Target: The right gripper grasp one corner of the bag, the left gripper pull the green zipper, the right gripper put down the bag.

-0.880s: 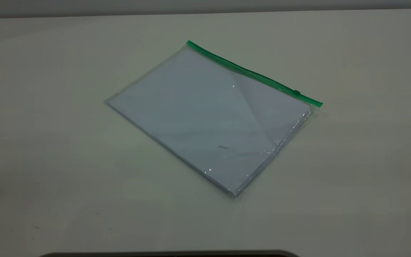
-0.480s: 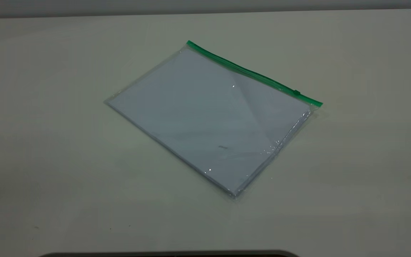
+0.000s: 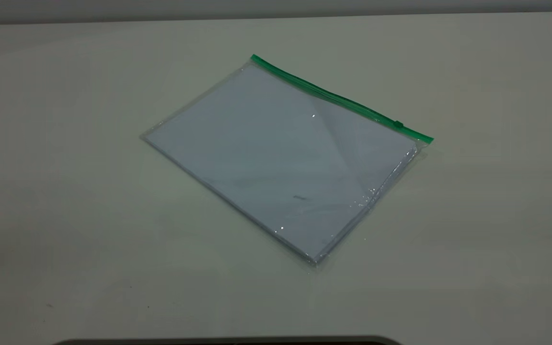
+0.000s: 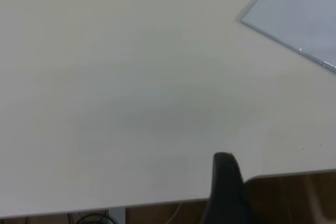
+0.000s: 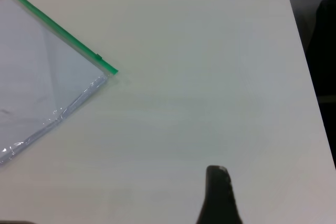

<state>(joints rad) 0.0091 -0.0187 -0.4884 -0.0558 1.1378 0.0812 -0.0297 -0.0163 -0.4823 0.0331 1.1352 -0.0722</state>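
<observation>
We see the table [image 3: 65, 143] bearing the bag [image 3: 276, 163] flat at its centre, the green zipper [image 3: 338, 98] along its two o'clock edge awaiting our grasp; whether our left gripper [image 4: 227, 182] and right gripper [image 5: 218, 192] fingers are apart, we cannot tell.

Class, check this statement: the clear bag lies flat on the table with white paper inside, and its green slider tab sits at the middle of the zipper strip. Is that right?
Not quite. The slider tab sits near the right-hand end of the green zipper, not its middle, as the exterior view shows. The rest holds: the bag lies flat on the table with white paper inside.
</observation>
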